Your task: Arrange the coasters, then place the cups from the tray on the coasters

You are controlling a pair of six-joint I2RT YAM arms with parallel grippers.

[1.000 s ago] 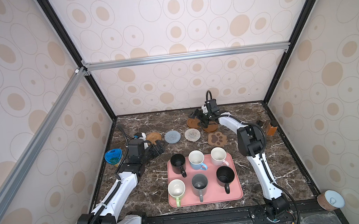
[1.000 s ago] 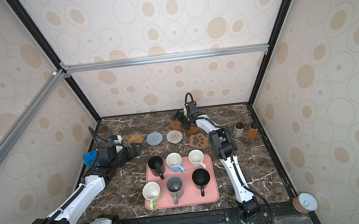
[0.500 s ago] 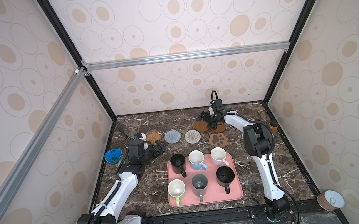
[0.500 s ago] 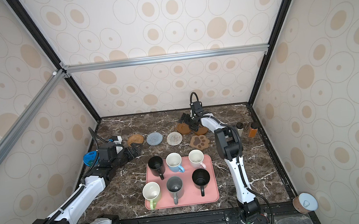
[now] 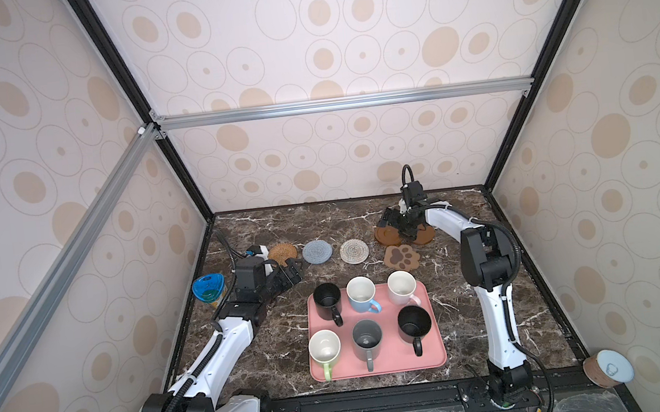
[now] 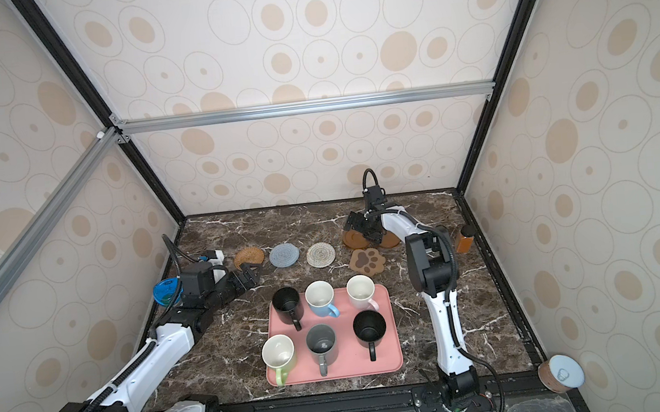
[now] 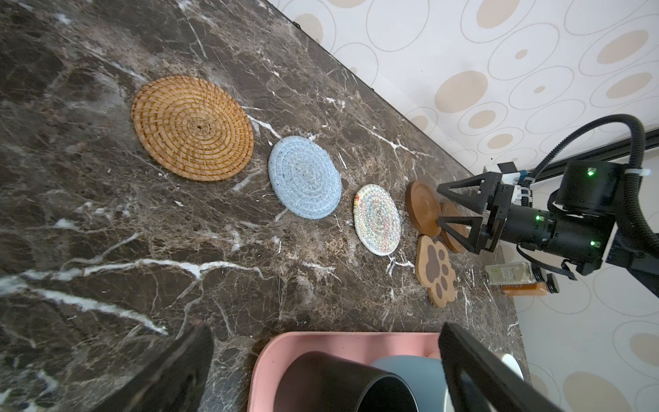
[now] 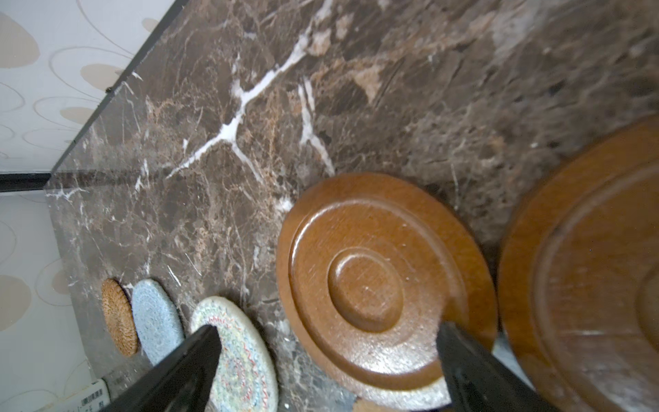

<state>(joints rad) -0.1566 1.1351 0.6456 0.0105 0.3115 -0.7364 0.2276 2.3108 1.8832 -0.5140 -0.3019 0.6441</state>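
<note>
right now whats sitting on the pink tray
Six upright mugs on the pink tray: rear black mug, light blue mug, pale pink mug, light green mug, grey mug, front black mug. Tray floor under them is hidden.

surface: dark veined marble table [image 5: 342, 218] | back row, left to right — rattan coaster [image 5: 282, 252], blue-grey coaster [image 5: 317, 252], cream coaster [image 5: 354, 251], near wooden disc [image 5: 384, 238], far wooden disc [image 5: 427, 237] | paw coaster [image 5: 401, 259] just before the discs | pink tray [image 5: 394, 359] — front centre, flat | amber bottle [image 6: 464, 239] near right edge
</note>
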